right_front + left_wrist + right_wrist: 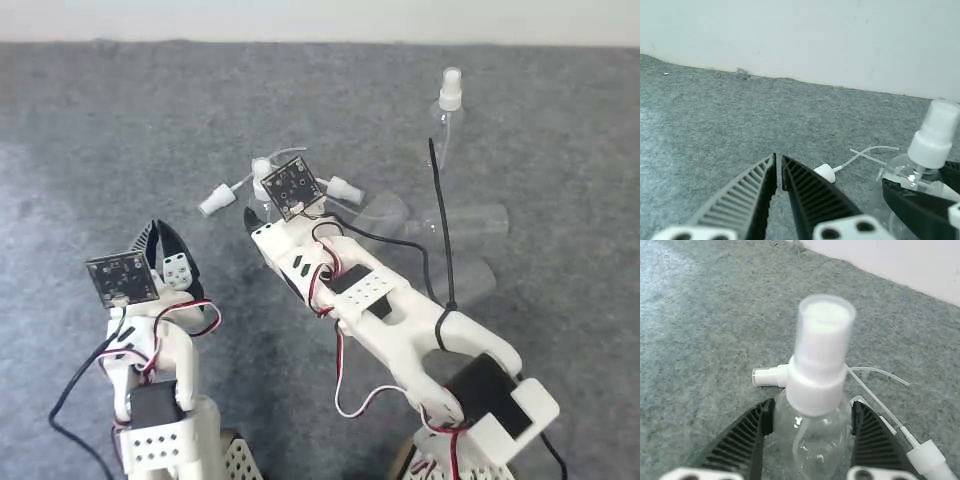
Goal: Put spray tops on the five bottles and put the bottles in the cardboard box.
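My right gripper (812, 409) is shut on a clear bottle (815, 440) that stands upright with a white spray top (822, 347) on it. The high view has this bottle (262, 172) at the table's middle, in front of that gripper (258, 212). Two loose spray tops (215, 200) (345, 188) with thin tubes lie either side of it. My left gripper (778, 172) hovers shut with nothing in it, short of one loose spray top (825, 173); it sits at the lower left (160, 232). Another capped bottle (450, 100) stands at the back right.
Clear bottles without tops lie on their sides on the grey mat (120, 130) to the right of the right arm (470, 218) (385, 212) (472, 282). A black cable (440, 220) runs over them. A white wall bounds the far edge.
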Tool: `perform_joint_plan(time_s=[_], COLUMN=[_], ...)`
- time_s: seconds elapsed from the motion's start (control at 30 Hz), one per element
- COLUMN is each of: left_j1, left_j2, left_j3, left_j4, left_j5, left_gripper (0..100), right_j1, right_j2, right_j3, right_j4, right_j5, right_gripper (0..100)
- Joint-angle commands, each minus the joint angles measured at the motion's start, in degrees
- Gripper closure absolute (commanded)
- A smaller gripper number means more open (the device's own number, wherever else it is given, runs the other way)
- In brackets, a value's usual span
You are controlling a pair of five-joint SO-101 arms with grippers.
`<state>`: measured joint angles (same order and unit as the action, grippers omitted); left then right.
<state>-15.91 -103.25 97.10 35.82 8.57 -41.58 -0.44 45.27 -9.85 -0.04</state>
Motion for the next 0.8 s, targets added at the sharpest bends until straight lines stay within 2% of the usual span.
perform_joint_plan(time_s=[0.0,0.2,0.6,0.77], left_j1=[0.0,0.0,0.0,0.0], left_j2=[-1.1,-1.1,-1.1,-1.1], left_j3=[-0.6,-0.6,-0.6,-0.6], left_j4=[0.3,0.3,0.3,0.3], left_j5=[-0.6,-0.6,-0.6,-0.6], left_gripper=[99,99,99,99], right_j1=[0.5,1.0,1.2,4.3], right_j2=[-2.0,-11.6,-31.2,-38.2], right_j3=[-3.1,1.1,1.1,1.1], right_j4=[0.7,3.1,25.3,34.9], right_j5=[-0.6,-0.4,-0.4,-0.4], right_gripper=[86.5,86.5,86.5,86.5])
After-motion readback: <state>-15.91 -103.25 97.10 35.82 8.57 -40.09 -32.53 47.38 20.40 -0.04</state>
